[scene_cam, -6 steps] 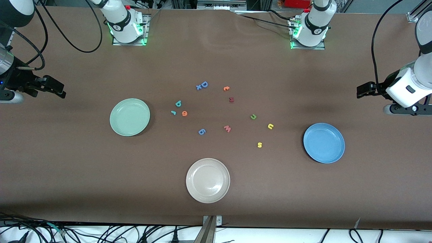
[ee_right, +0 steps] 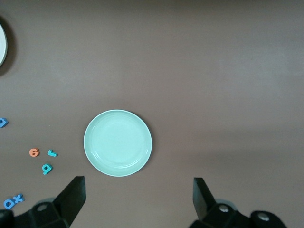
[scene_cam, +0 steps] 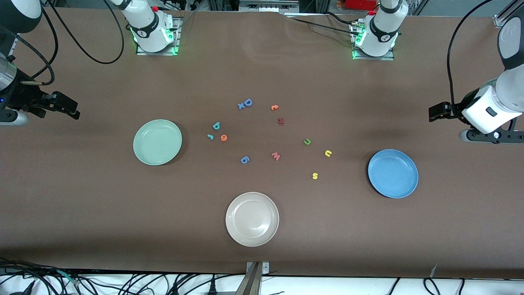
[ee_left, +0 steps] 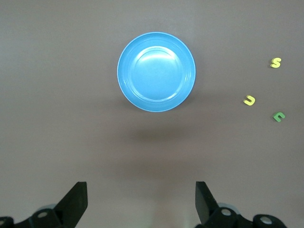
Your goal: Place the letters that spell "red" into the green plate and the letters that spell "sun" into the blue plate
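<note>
A brown table is carrying everything. The green plate is sitting toward the right arm's end, the blue plate toward the left arm's. Foam letters are lying scattered between them. The left pincer and right pincer are hanging wide open and empty over the table's ends.

High front camera overlooks the table; wrist cameras look straight down from above.

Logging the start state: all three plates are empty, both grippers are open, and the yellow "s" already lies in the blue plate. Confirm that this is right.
One thing is wrong: the yellow "s" lies on the table, not in the blue plate, which is empty, as the front view shows. The green plate and cream-white plate are empty; left gripper and right gripper are open.
</note>
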Robot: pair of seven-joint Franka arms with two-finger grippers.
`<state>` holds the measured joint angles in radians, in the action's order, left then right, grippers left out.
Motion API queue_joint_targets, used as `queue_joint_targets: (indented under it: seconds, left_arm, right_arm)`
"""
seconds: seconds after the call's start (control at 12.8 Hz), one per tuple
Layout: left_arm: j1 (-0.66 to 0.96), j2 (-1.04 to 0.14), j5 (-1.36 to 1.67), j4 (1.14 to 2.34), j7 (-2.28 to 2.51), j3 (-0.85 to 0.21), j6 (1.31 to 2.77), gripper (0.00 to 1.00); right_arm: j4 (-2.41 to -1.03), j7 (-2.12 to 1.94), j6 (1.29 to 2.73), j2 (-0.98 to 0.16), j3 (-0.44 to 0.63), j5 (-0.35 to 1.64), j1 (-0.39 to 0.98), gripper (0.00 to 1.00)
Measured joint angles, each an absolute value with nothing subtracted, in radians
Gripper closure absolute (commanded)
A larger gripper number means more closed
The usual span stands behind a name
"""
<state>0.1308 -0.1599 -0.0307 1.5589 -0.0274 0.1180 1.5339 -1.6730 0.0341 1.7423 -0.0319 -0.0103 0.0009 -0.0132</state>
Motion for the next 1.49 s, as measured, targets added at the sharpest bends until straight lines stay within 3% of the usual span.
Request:
queue_joint_targets:
  seconds: [1.49]
  left_arm:
    - [0.120, -0.162, -0.004, 1.553, -0.029, 0.129, 1.534, 0.00]
  right_arm:
    - [-1.673, 0.036, 1.742, -0.066, -0.011, 0.001, -0.013, 0.00]
